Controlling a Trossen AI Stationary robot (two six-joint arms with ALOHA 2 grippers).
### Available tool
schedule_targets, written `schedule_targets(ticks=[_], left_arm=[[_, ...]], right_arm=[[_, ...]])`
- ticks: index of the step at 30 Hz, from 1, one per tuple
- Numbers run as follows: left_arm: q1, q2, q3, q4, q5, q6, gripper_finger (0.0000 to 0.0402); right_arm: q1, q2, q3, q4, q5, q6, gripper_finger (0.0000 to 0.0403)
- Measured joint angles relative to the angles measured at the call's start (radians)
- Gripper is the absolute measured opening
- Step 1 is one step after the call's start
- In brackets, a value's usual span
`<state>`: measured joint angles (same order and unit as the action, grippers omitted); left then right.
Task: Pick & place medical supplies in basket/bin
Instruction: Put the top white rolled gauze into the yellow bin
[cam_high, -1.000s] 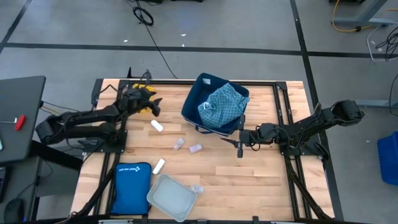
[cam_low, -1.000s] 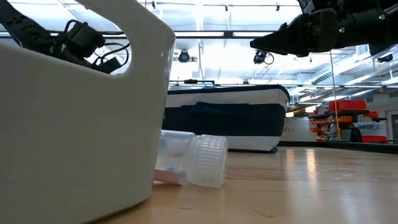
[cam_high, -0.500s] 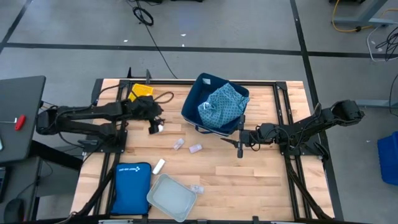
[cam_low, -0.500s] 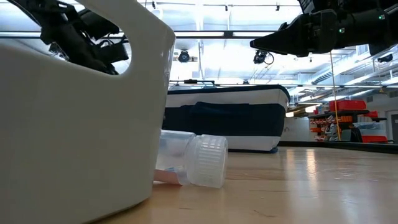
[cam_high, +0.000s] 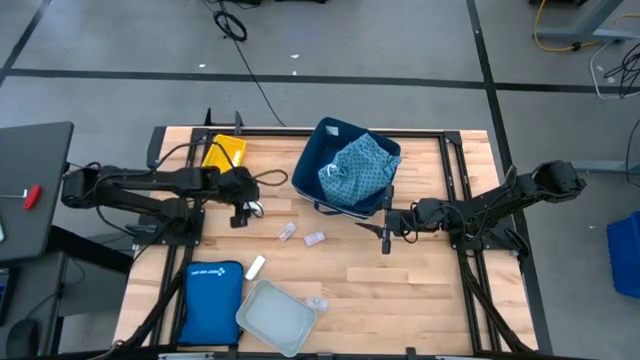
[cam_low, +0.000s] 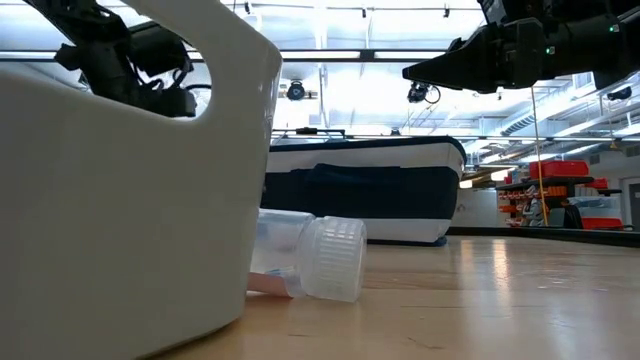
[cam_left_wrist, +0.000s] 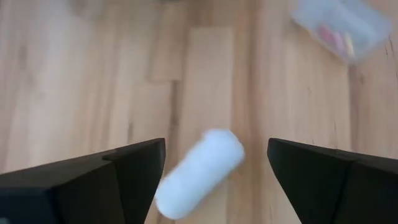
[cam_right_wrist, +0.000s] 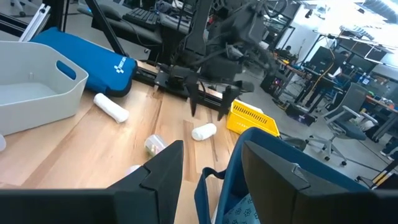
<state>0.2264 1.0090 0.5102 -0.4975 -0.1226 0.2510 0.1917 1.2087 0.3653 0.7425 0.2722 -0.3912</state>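
White roll (cam_left_wrist: 200, 172), seemingly gauze | left gripper (cam_left_wrist: 216, 163) fingers spread astride | right fingers apart, empty

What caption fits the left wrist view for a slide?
Left gripper with open jaws poised over a white roll lying on the wooden table.

A: Where is the left arm?

B: It reaches in from the left edge of the worktop (cam_high: 420, 290), wrist bent down, and its left pincer (cam_high: 240, 212) hangs over the boards, its two dark fingers (cam_left_wrist: 93, 186) spread wide apart and closed on nothing.

A: And the right arm?

B: It stretches in from the right edge of the worktop, elbow raised, forearm low and level. The right pincer (cam_high: 385, 232) is partly parted and grips nothing.
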Motion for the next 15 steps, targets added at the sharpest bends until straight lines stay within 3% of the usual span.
schedule_targets(ticks=[15], left_arm=[[0.004, 0.187, 0.0, 0.007, -0.063, 0.145, 0.0288]], right_arm=[[0.0, 0.0, 0.0, 0.001, 0.005, -0.002, 0.0172]])
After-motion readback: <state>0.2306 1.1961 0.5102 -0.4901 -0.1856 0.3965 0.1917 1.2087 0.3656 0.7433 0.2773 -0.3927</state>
